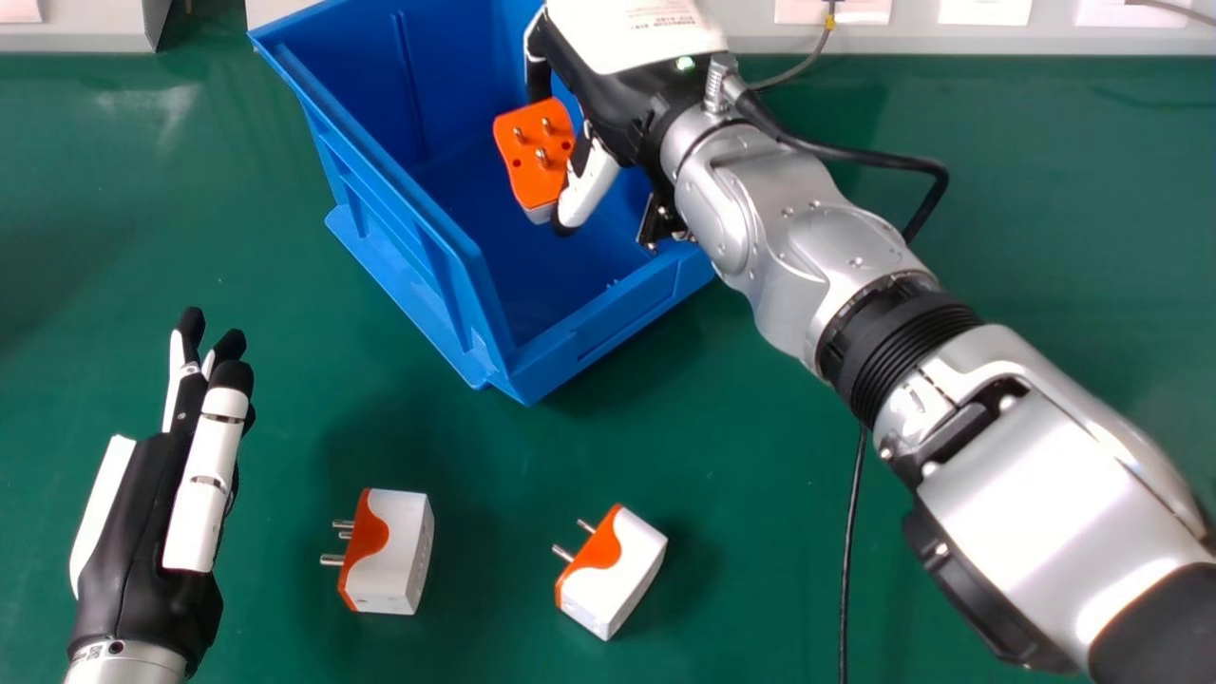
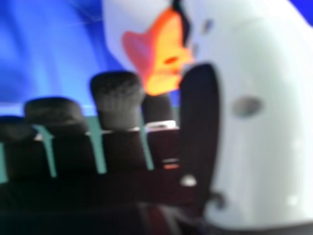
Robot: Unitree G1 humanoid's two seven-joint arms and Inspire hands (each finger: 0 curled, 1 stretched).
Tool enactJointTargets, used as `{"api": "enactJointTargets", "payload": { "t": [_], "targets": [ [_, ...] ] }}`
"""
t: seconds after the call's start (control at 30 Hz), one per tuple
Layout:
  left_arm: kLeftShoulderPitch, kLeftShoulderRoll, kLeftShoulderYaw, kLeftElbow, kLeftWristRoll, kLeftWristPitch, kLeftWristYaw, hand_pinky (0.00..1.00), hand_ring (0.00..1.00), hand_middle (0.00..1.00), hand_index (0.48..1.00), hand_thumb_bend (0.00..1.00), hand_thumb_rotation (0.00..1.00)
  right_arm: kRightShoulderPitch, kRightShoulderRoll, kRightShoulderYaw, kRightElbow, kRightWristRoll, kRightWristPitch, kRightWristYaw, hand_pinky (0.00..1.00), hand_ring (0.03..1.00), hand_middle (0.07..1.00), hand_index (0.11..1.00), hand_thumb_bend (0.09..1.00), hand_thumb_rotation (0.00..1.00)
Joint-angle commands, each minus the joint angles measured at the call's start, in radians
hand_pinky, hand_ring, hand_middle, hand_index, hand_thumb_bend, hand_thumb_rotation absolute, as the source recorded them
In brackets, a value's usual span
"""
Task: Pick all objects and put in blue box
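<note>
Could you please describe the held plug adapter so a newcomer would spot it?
Find the big blue box. Over its interior, the right hand holds an orange-faced plug adapter. Unlike the two adapters on the table, it shows three pins facing the camera.

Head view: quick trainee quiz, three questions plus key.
1. The adapter in the right hand is:
a) on the table
b) at the opening of the blue box
c) in the left hand
2. True or false: the left hand holds nothing.
3. How many task items lie on the table?

Key: 1 b; 2 true; 3 two, the left adapter and the middle adapter, both white and orange.
</note>
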Motion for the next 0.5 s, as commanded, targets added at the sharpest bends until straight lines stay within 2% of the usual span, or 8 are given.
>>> {"api": "enactJointTargets", "payload": {
  "t": [0.0,0.13,0.27,0.3,0.33,0.37,0.43,0.47],
  "targets": [
    [0.002,-0.002,-0.001,-0.012,0.008,-0.024,0.004,0.99,1.00,1.00,1.000,0.42,1.00,-0.036,0.004,0.007,0.004,0.008,-0.017,-0.049,0.03,0.079,0.146,0.475,0.511,0.12],
    [0.013,-0.008,-0.005,-0.038,0.009,-0.015,0.008,0.98,1.00,1.00,1.000,0.42,1.00,-0.018,0.002,-0.004,0.014,0.037,-0.033,-0.052,0.03,0.079,0.146,0.476,0.512,0.12],
    [0.010,-0.006,-0.007,-0.031,0.011,-0.016,0.009,0.98,1.00,1.00,1.000,0.42,1.00,-0.008,-0.003,0.008,0.011,0.042,-0.023,-0.037,0.04,0.088,0.152,0.474,0.511,0.13],
    [0.012,-0.006,-0.008,-0.036,0.012,-0.013,0.011,0.98,1.00,1.00,1.000,0.42,1.00,-0.009,-0.004,0.017,0.010,0.037,-0.019,-0.034,0.07,0.127,0.191,0.474,0.509,0.13],
    [0.015,-0.006,-0.009,-0.041,0.012,-0.010,0.012,0.98,1.00,1.00,1.000,0.42,1.00,-0.009,-0.007,0.026,0.008,0.031,-0.018,-0.035,0.07,0.127,0.191,0.474,0.509,0.13],
    [0.016,-0.007,-0.009,-0.043,0.011,-0.009,0.013,0.98,1.00,1.00,1.000,0.42,1.00,-0.010,-0.010,0.037,0.007,0.025,-0.017,-0.036,0.13,0.195,0.257,0.478,0.508,0.14],
    [0.021,-0.010,-0.012,-0.058,0.011,0.002,0.017,0.98,1.00,1.00,1.000,0.42,1.00,-0.011,-0.015,0.056,0.002,0.013,-0.015,-0.038,0.13,0.195,0.257,0.478,0.508,0.14],
    [0.021,-0.011,-0.013,-0.061,0.012,0.006,0.019,0.98,1.00,1.00,1.000,0.42,1.00,-0.011,-0.016,0.061,0.000,0.011,-0.014,-0.040,0.20,0.271,0.330,0.482,0.506,0.14]
  ]
}}
